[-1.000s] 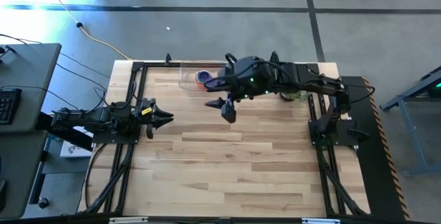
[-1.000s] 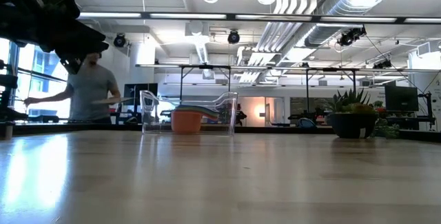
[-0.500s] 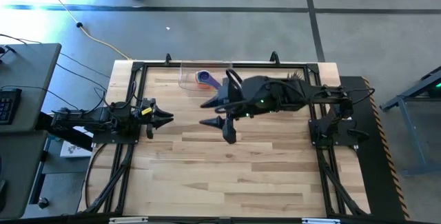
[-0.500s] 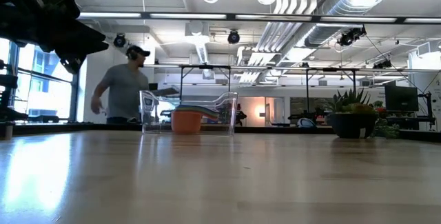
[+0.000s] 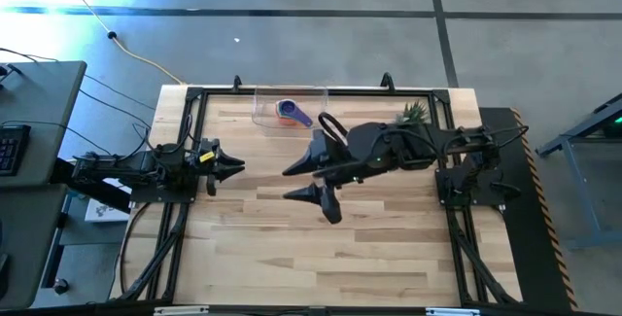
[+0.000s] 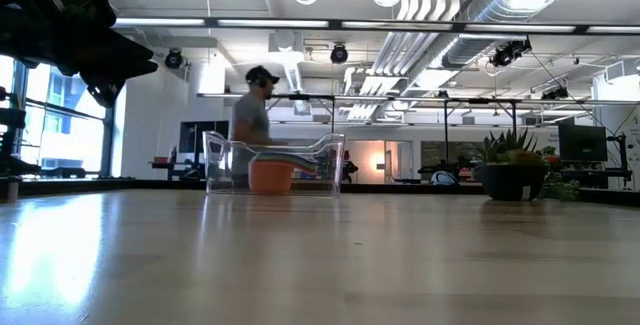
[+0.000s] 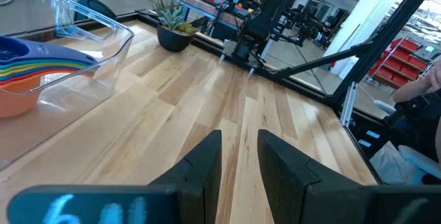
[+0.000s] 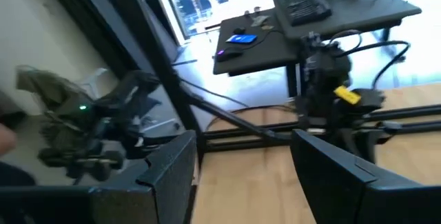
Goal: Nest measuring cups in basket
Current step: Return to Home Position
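Note:
The measuring cups (image 5: 289,112) sit nested in one stack inside the clear basket (image 5: 262,114) at the table's far edge; the stack shows orange at the bottom and purple on top, with coloured handles fanned out (image 7: 41,58). The low view shows the stack (image 6: 271,175) resting on the basket floor. My right gripper (image 5: 296,182) hovers open above the table's middle, well clear of the basket, fingers pointing toward the left edge. My left gripper (image 5: 236,167) rests near the left edge, its fingers a narrow gap apart (image 7: 240,162), holding nothing.
A small potted green plant (image 5: 416,112) stands at the far right corner (image 6: 510,170). A black frame rail (image 5: 185,141) borders the table. A person walks in the room behind the basket (image 6: 252,115). Bare wood lies across the near half (image 5: 311,258).
My right gripper has drawn back from the basket toward the table's near edge and middle, staying open and empty. The nested cups have stayed put in the basket. A person in the background has walked from left to right behind the basket.

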